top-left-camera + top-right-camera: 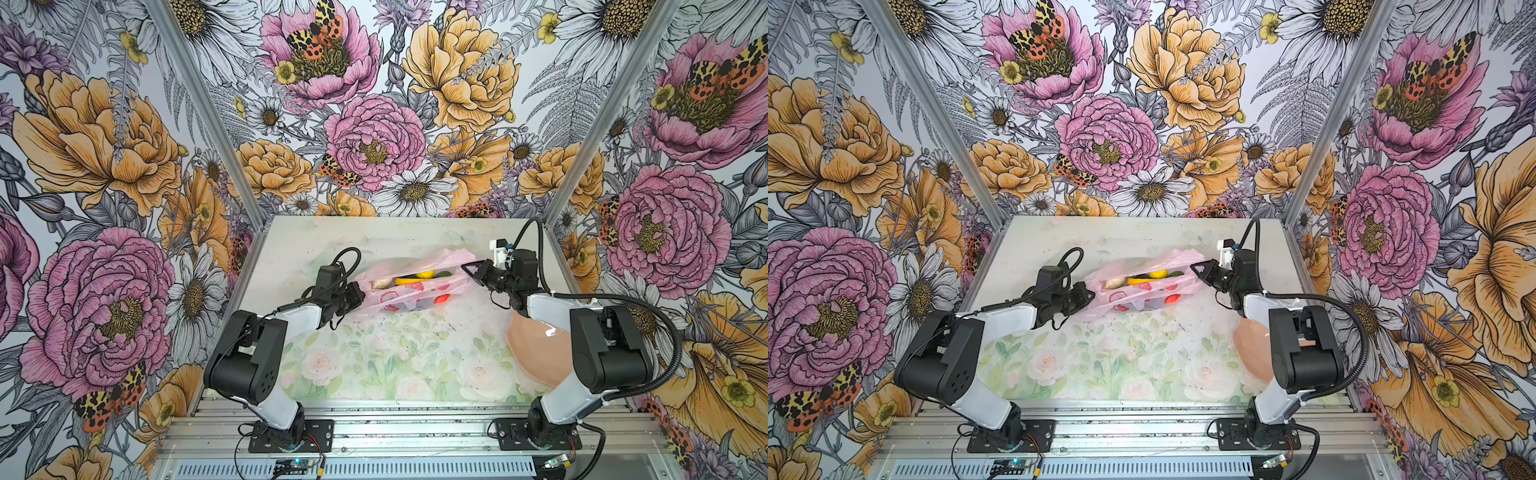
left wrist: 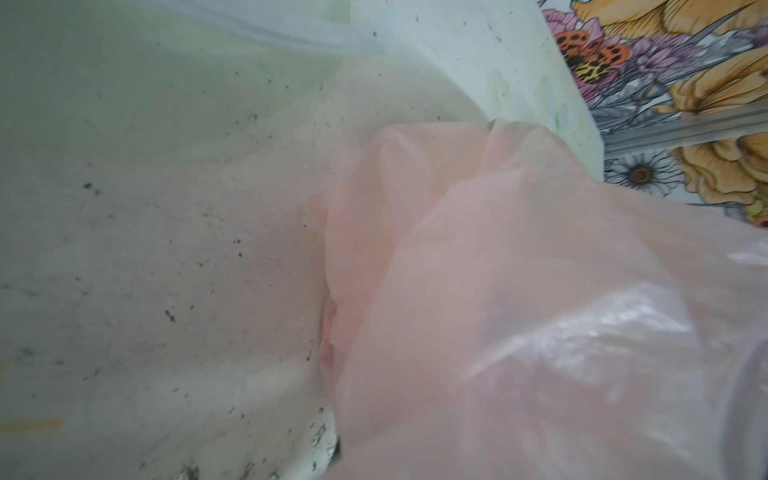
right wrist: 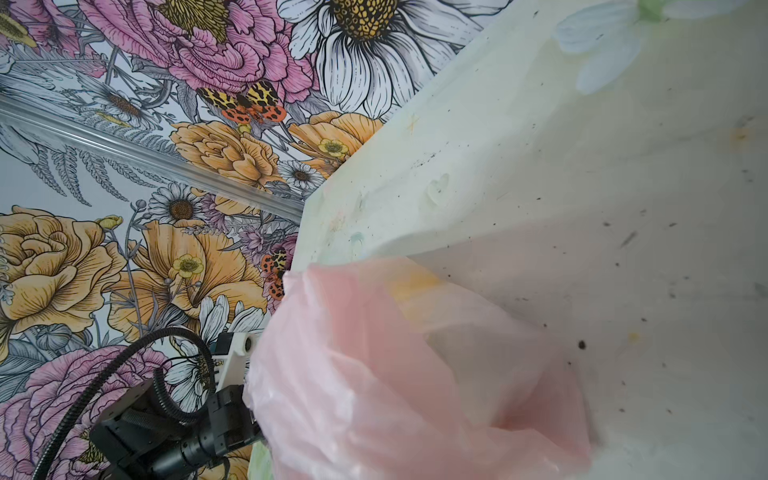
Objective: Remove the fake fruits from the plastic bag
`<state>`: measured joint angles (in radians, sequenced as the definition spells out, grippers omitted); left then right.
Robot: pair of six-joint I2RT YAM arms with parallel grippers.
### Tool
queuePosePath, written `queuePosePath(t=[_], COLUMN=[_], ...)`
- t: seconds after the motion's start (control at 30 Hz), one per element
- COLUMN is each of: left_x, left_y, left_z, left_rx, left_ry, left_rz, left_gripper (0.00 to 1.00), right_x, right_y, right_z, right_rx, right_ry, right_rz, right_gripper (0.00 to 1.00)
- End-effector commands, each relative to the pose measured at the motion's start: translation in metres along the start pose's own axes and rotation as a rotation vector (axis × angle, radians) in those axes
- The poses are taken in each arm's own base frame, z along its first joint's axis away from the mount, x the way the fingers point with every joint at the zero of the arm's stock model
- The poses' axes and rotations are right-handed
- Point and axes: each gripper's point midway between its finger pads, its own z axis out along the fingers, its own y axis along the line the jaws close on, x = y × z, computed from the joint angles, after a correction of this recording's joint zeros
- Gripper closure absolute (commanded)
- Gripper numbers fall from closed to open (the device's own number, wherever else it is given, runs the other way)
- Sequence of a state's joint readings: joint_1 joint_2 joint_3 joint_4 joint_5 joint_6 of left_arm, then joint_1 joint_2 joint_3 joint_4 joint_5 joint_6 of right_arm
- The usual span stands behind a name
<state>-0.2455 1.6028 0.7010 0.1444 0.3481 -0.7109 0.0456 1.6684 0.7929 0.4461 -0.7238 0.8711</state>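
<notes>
Plastic bag (image 1: 399,297) (image 1: 1133,297): you have it on the far half of the table (image 1: 374,365) (image 1: 1100,365), strung crosswise between both grippers. It is pale pink, crinkled film with red printed marks on the near face, and its mouth gapes upward as a long slit.

Left gripper (image 1: 360,294) (image 1: 1090,296): clenched at the bag's left end, where the film bunches into its tip. Your left wrist view is about half filled by pink film (image 2: 498,291) close to the lens, and does not show the jaws.

Right gripper (image 1: 467,269) (image 1: 1196,266): clenched on the bag's right end, with the top edge of the film drawn up to its tip. Your right wrist view is likewise half filled by film (image 3: 353,374).

Fruits: all those you can see are inside the bag, showing through the slit.

Lemon (image 1: 426,274) (image 1: 1158,274): near the middle of the opening.

Banana (image 1: 407,281) (image 1: 1138,281): just beside the lemon, on its left.

Pear (image 1: 380,284) (image 1: 1113,284): cream, at the left end of the slit.

Green piece (image 1: 442,274) (image 1: 1175,274): dark, right of the lemon.

Lower bag: dark and reddish shapes show through the film, and you cannot tell fruit from print there.

Plate (image 1: 536,353) (image 1: 1252,345): peach-pink, at the right side of the table, partly under the right arm and well apart from the bag.
</notes>
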Motion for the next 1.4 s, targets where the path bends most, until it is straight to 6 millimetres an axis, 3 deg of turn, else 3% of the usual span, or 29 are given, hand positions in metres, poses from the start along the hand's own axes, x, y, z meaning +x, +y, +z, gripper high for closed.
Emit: queuePosePath(t=[0.0,0.1,0.27,0.43,0.53,0.67,0.83,1.0,1.07,1.17,1.27,1.3,1.37], left_x=[-0.03,-0.03,-0.016,0.001,0.009,0.024,0.038,0.05,0.054,0.056,0.054,0.051,0.045], left_y=[-0.015,-0.021,-0.05,-0.068,-0.071,-0.075,-0.075,-0.078,-0.08,-0.079,-0.072,-0.067,-0.059], left_z=[0.0,0.011,0.022,0.027,0.028,0.031,0.034,0.036,0.037,0.037,0.038,0.039,0.04], left_rx=[0.199,0.262,0.276,0.227,0.21,0.169,0.123,0.122,0.124,0.117,0.097,0.088,0.075], left_ry=[-0.097,-0.087,-0.057,-0.025,-0.019,-0.005,0.006,0.03,0.038,0.041,0.035,0.032,0.021], left_rz=[-0.028,-0.061,0.011,0.094,0.107,0.148,0.18,0.201,0.209,0.203,0.18,0.163,0.125], left_gripper=[1.0,1.0,1.0,1.0,1.0,1.0,1.0,1.0,1.0,1.0,1.0,1.0,1.0], right_x=[-0.034,-0.039,-0.026,-0.023,-0.017,-0.002,0.018,0.032,0.034,0.034,0.034,0.036,0.04], right_y=[0.003,0.0,0.008,0.008,-0.005,-0.019,-0.025,-0.022,-0.02,-0.016,-0.002,0.002,-0.003], right_z=[0.006,0.02,0.042,0.037,0.022,0.001,-0.019,0.009,0.022,0.033,0.033,0.032,0.025], right_rx=[-0.071,-0.098,-0.049,0.05,0.164,0.298,0.452,0.438,0.419,0.372,0.264,0.196,0.147], right_ry=[-0.078,-0.075,-0.013,-0.015,-0.036,-0.07,-0.089,-0.021,-0.002,0.007,0.012,0.026,0.034], right_rz=[-0.009,0.012,-0.027,-0.028,-0.008,0.012,0.001,0.014,0.021,0.023,-0.008,0.0,0.017], right_gripper=[1.0,1.0,1.0,0.44,0.27,0.14,0.1,0.12,0.18,0.4,0.82,0.91,0.98])
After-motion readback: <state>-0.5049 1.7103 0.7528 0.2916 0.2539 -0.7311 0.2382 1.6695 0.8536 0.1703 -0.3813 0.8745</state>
